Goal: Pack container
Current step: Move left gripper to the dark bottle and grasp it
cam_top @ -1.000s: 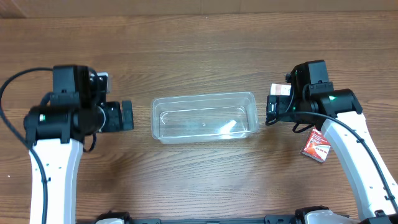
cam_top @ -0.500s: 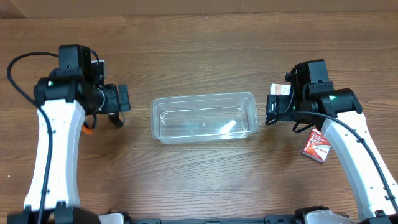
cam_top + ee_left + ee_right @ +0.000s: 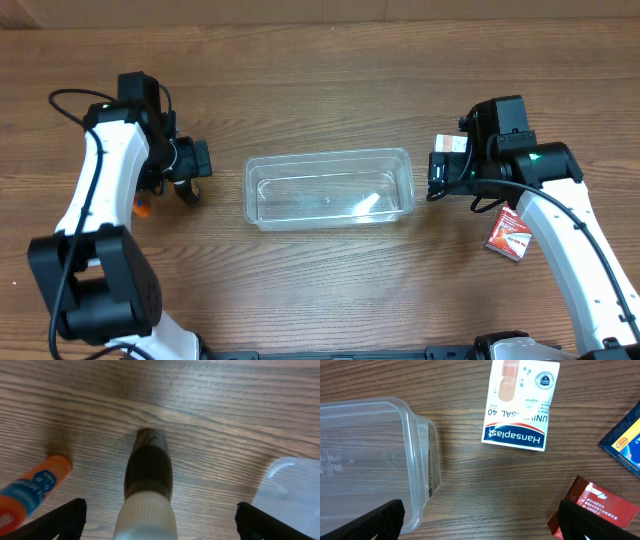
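Note:
The clear plastic container [image 3: 328, 188] stands empty in the middle of the table. Its corner shows in the left wrist view [image 3: 292, 485] and its end in the right wrist view [image 3: 365, 455]. My left gripper [image 3: 192, 165] is left of the container, open [image 3: 160, 522]. A small dark bottle with a white ribbed cap [image 3: 148, 470] is between its fingers, which stand well clear of it. My right gripper [image 3: 437, 172] is just off the container's right end, open and empty [image 3: 482, 530].
An orange glue stick [image 3: 30, 491] lies left of the bottle and shows in the overhead view [image 3: 142, 208]. A Hansaplast plaster box [image 3: 520, 405], a red packet [image 3: 595, 510] [image 3: 508, 235] and a blue box [image 3: 626, 440] lie right of the container.
My left arm has swung toward the far side of the table, uncovering the orange glue stick. The right arm and the container have not moved.

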`<state>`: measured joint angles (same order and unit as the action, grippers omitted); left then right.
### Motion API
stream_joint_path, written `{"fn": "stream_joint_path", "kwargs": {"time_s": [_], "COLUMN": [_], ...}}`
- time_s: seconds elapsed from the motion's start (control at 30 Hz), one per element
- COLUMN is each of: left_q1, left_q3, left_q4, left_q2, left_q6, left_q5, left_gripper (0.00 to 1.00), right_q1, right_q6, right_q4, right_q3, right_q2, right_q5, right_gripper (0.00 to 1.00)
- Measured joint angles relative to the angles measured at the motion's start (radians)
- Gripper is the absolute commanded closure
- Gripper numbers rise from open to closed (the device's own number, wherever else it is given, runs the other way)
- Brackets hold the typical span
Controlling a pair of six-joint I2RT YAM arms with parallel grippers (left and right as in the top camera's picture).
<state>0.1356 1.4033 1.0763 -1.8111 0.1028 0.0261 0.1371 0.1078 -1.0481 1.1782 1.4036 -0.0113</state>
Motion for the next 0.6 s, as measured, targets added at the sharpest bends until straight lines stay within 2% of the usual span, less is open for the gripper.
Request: {"fn": "stream_joint_path", "kwargs": {"time_s": [0.1, 0.3, 0.5, 0.6], "left_q1": [0.000, 0.000, 0.000, 0.000], "left_q3": [0.000, 0.000, 0.000, 0.000], "left_q4": [0.000, 0.002, 0.007, 0.008], "left_q2": [-0.035, -0.058, -0.058, -0.058], "left_q6": [0.004, 0.003, 0.003, 0.003], "left_q5": [0.000, 0.000, 0.000, -0.001], "left_gripper": [0.25, 0.33, 0.48, 0.51], "right_q1": [0.000, 0.000, 0.000, 0.000], "right_q6": [0.000, 0.000, 0.000, 0.000], "right_q4": [0.000, 0.000, 0.000, 0.000], "right_q3": [0.000, 0.000, 0.000, 0.000], "right_q2": [0.000, 0.000, 0.000, 0.000], "right_q5": [0.000, 0.001, 0.000, 0.000], "right_gripper": [0.00, 0.00, 0.00, 0.00]}}
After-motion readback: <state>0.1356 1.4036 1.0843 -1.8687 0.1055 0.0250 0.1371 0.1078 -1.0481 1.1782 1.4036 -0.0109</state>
